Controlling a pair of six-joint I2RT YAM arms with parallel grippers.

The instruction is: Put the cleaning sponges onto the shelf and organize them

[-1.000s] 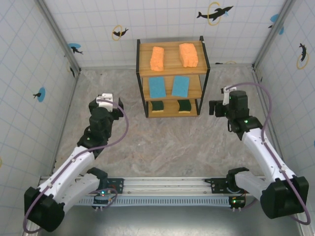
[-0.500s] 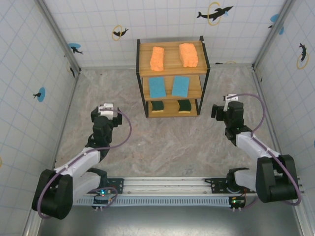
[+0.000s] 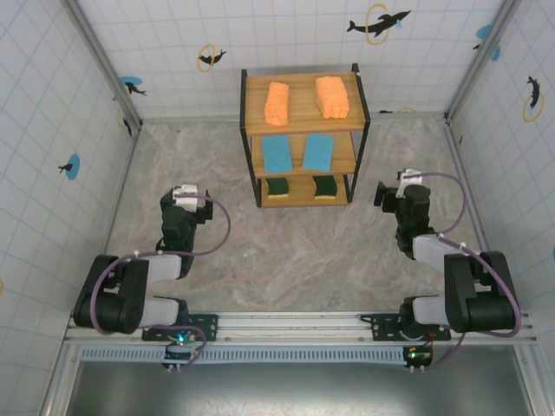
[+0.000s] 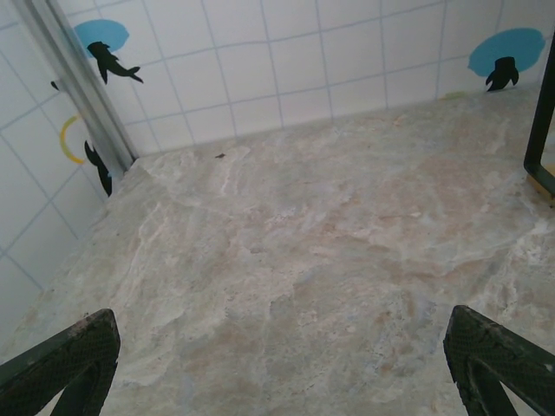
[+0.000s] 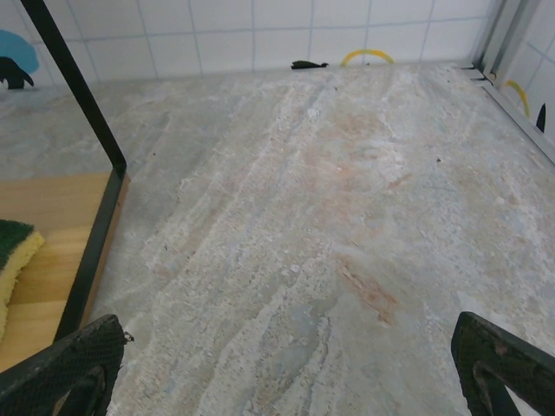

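The shelf (image 3: 302, 121) stands at the back middle of the table. Two orange sponges (image 3: 278, 102) lie on its top board, two light blue sponges (image 3: 278, 154) on the middle board, and two dark green sponges (image 3: 278, 186) on the bottom board. My left gripper (image 3: 186, 198) rests low, left of the shelf, open with nothing between its fingers (image 4: 74, 351). My right gripper (image 3: 401, 192) sits low to the right of the shelf, also open and empty. In the right wrist view, a green and yellow sponge (image 5: 16, 247) lies on the bottom board (image 5: 52, 217).
Tiled walls with dolphin stickers (image 3: 379, 22) close in the marbled table (image 3: 303, 251) on three sides. A black shelf leg (image 4: 539, 130) stands at the right edge of the left wrist view. Both arms are folded back near the front rail (image 3: 295, 328).
Both arms have folded back toward their bases, drawing the grippers a little nearer the front edge. Both grippers stayed open and the sponges did not move.
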